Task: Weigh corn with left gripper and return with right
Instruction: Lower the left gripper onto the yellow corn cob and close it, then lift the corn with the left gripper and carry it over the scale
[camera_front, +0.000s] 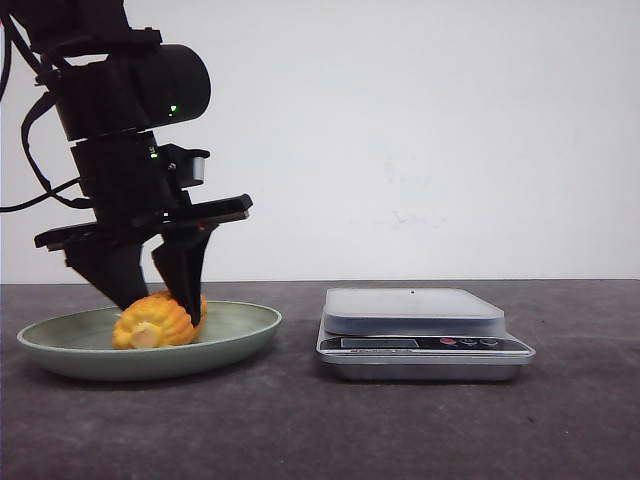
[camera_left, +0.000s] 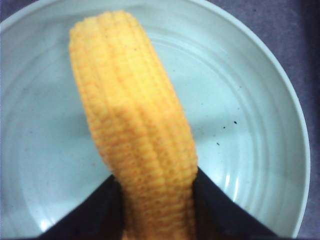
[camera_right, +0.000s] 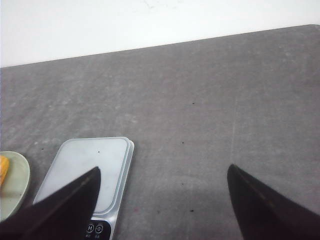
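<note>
Two black claw fingers (camera_left: 95, 215) pinch bumpy, ridged corn (camera_left: 137, 125).

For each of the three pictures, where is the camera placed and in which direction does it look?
Front view: low, level with the table, facing the wall; it shows the left arm, its left hand on the corn in the green plate, beside the scale.
Left wrist view: on the left arm, looking down at the corn between its fingers.
Right wrist view: on the right arm, above the table; right hand open. All three show the plate.
</note>
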